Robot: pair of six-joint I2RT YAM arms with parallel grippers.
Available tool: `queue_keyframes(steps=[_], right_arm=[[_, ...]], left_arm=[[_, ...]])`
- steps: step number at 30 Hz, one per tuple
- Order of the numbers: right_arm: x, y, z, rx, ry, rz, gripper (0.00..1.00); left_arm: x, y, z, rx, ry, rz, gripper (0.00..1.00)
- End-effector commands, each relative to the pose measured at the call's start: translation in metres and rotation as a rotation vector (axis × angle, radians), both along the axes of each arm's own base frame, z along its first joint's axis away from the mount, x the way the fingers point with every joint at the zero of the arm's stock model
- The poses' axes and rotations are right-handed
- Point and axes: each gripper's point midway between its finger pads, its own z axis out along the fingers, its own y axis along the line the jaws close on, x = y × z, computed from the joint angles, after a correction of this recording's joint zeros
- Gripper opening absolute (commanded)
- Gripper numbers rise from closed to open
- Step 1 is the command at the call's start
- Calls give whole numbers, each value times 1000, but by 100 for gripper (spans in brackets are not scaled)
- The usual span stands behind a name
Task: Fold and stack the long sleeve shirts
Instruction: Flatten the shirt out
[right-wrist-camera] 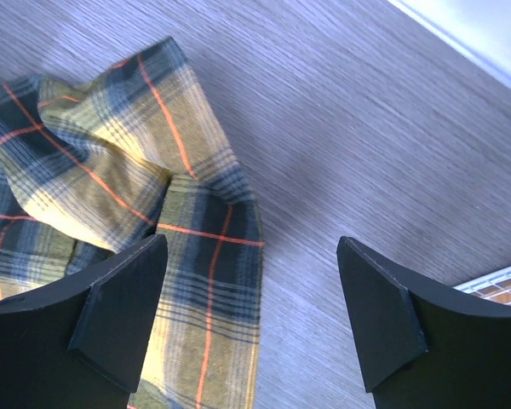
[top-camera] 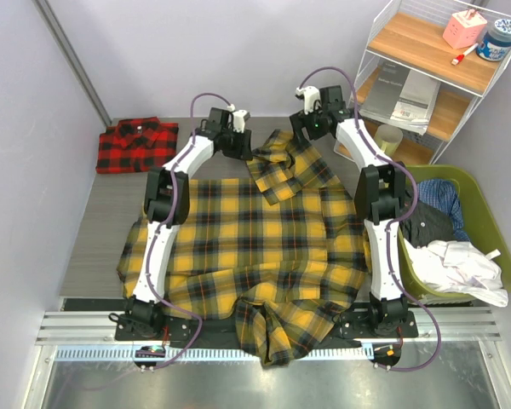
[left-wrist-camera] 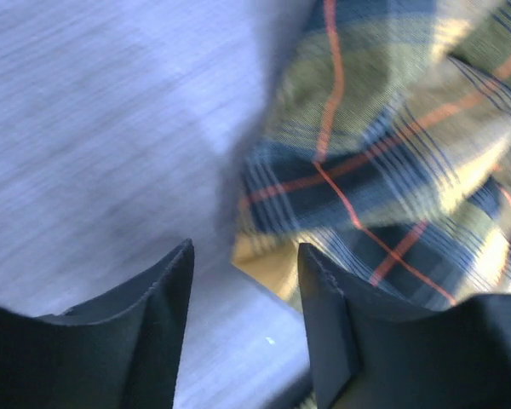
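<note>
Yellow-and-black shirt (top-camera: 255, 239): spread flat across the middle of the table (top-camera: 111, 221), with the near hem draped over the front edge between the arm bases. A sleeve is laid back over the far part of the body in a rumpled fold.

Red-and-black shirt (top-camera: 138, 145): folded into a small rectangle at the far left of the table, well apart from the yellow one.

Left gripper (top-camera: 238, 146): held over the far left edge of the folded sleeve. In the left wrist view its fingers are parted, and bare tabletop and the cloth's edge are seen between them (left-wrist-camera: 243, 256); nothing is gripped. That view is blurred, so it cannot be told whether the finger nearer the cloth touches it.

Right gripper (top-camera: 311, 128): held over the far end of the sleeve, beside its right edge. Its fingers are spread wide and nothing is held (right-wrist-camera: 251, 247); one finger is seen above the plaid, the other above bare table.

Green basket (top-camera: 460, 175): set at the right of the table, filled with crumpled clothes.

Wire shelf (top-camera: 426, 77): placed behind the basket, at the far right.
</note>
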Motion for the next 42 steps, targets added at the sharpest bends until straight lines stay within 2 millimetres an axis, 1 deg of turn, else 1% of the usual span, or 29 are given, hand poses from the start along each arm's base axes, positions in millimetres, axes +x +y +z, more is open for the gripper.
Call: queue_keyframes(steps=[1, 2, 3, 5, 7, 8, 9, 11, 12, 13, 14, 15, 19, 23, 25, 26, 27, 28, 30, 31, 32, 33, 34, 35, 36, 37, 38, 39, 42], right_arm=[[7, 4, 4, 50, -22, 15, 85], [6, 3, -3, 50, -7, 17, 85], [6, 4, -7, 54, 2, 20, 84], [5, 7, -16, 80, 28, 28, 81], [2, 10, -20, 109, 50, 41, 68], [0, 14, -16, 150, 59, 61, 54], [-2, 17, -15, 166, 69, 74, 46], [-6, 19, -12, 200, 84, 89, 30], [-10, 24, -2, 226, 83, 116, 11], [-12, 25, 1, 235, 83, 121, 3], [-14, 25, 2, 238, 86, 122, 1], [-16, 26, 5, 245, 88, 125, 1], [-24, 24, 25, 263, 70, 138, 1], [-31, 19, 31, 261, 68, 136, 1], [-32, 16, 32, 260, 66, 135, 1], [-32, 16, 33, 260, 62, 135, 1], [-31, 16, 33, 261, 61, 135, 1], [-30, 16, 34, 260, 57, 139, 1], [-27, 18, 38, 262, 43, 145, 1], [-27, 18, 37, 262, 47, 147, 1], [-25, 16, 38, 253, 35, 145, 1], [-24, 16, 34, 248, 38, 148, 1], [-23, 16, 33, 246, 34, 151, 1], [-21, 18, 32, 240, 29, 158, 1], [-19, 17, 27, 232, 32, 150, 1], [-17, 17, 24, 226, 32, 149, 1], [-13, 17, 26, 221, 17, 149, 1], [-9, 16, 19, 205, 18, 140, 1], [0, 11, 18, 174, -11, 127, 1]], left_arm=[[15, -1, -10, 24, -17, 34, 43], [22, -5, 2, 8, -43, 28, 38], [22, -6, 1, 5, -35, 24, 29], [25, -8, 3, -15, -42, 12, 22], [26, -14, 10, -52, -55, -19, 14], [25, -15, 15, -67, -61, -36, 8], [27, -16, 20, -76, -77, -45, 0], [29, -18, 33, -103, -104, -67, 0], [36, -18, 52, -122, -161, -68, 0], [42, -14, 65, -136, -195, -57, 0], [46, -12, 74, -145, -223, -43, 0], [53, -10, 103, -161, -292, -29, 0], [77, -7, 185, -191, -578, -11, 0], [94, 4, 221, -65, -822, -12, 0], [102, 13, 216, -9, -852, 14, 0], [103, 17, 212, 21, -846, 22, 5], [105, 23, 210, 67, -857, 19, 30], [106, 38, 204, 99, -828, 28, 41], [89, 58, 202, 132, -754, -35, 58], [77, 77, 192, 114, -694, -103, 61], [65, 93, 208, 123, -687, -121, 62], [46, 110, 189, 144, -578, -144, 65], [35, 138, 184, 158, -556, -197, 66], [23, 151, 184, 180, -538, -243, 67], [-9, 164, 160, 184, -386, -288, 66], [-14, 192, 158, 246, -400, -338, 65], [-28, 199, 149, 257, -349, -372, 62], [-52, 209, 133, 251, -241, -401, 61], [-71, 226, 111, 319, -184, -509, 58]])
